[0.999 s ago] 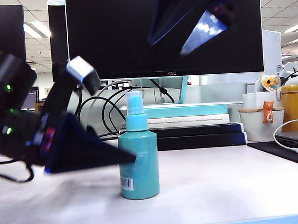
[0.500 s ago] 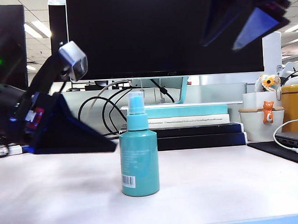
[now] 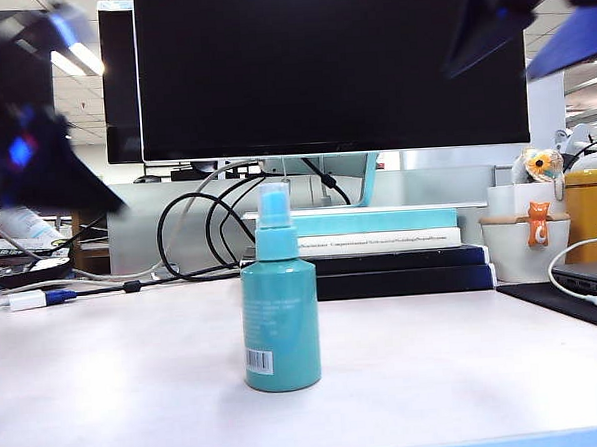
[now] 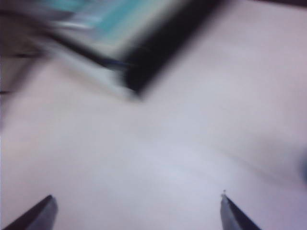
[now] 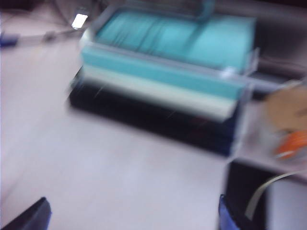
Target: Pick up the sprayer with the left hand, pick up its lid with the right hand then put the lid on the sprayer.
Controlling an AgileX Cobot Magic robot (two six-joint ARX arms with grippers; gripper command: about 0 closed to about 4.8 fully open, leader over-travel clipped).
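While both arms hang raised and blurred at the edges of the exterior view, the items read as follows.

Sprayer point(image 3: 280, 315): teal bottle, upright on the white counter point(image 3: 436, 366), near the front and roughly central; white barcode label low on its left side. Nothing touches it.

Lid point(image 3: 274, 205): clear cap seated over the pale nozzle on top of the sprayer.

Left end effector point(image 4: 136, 213): high at the far left, well apart from the sprayer; in its wrist view the two dark finger tips stand wide apart over bare counter, nothing between them.

Right end effector point(image 5: 132, 215): high at the upper right, in front of the monitor point(image 3: 330, 67); finger tips wide apart, holding nothing, above the counter near the stack of books point(image 5: 168, 81).

Background, far side: stack of books behind the sprayer, black cables point(image 3: 194, 234) to its left, white container point(image 3: 525, 244) with an orange cat figure and a yellow tin point(image 3: 591, 213) at far right.
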